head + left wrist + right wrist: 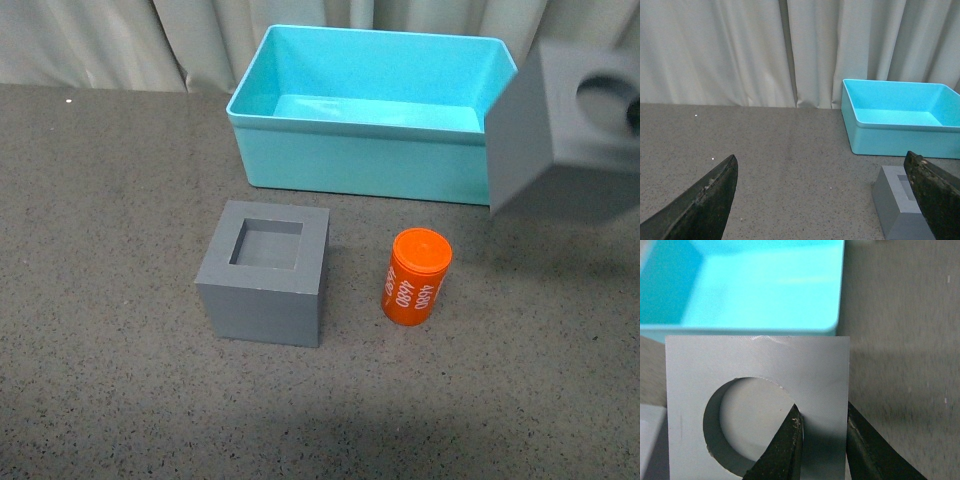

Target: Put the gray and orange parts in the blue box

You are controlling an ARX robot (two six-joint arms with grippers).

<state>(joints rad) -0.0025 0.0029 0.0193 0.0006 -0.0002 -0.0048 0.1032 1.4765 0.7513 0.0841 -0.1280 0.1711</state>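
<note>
The gray cube with the round recess (570, 130) hangs tilted in the air at the right, beside the blue box (370, 150). My right gripper (824, 412) is shut on its wall, one finger inside the recess and one outside; beyond it I see the box interior (760, 285). On the table stand the gray cube with the square recess (265, 272) and the orange cylinder (416, 276) with white numerals, right of that cube. My left gripper (822, 172) is open, high over bare table, with the square-recess cube (897, 202) by one finger and the box (900, 117) beyond.
The dark speckled table (100, 200) stretches wide to the left of the cube and box. Pale curtains (740, 50) hang behind the table's far edge.
</note>
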